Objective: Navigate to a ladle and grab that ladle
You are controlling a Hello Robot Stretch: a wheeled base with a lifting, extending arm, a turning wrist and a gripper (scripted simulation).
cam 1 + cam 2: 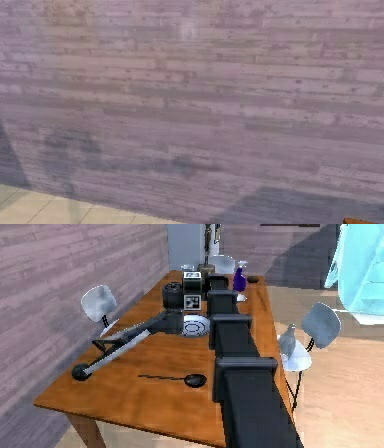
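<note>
The gripper [170, 298] sits over the wooden table [120, 396], at twelve o'clock from the dark ladle [186, 379]; its jaw state and any hold cannot be told.

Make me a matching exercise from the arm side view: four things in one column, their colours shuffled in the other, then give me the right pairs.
Things:
A. ladle
B. bottle
C. table
D. chair by the wall

Colours:
1. grey
2. orange-brown
3. black
4. purple

Pairs: A-3, B-4, C-2, D-1.
</note>
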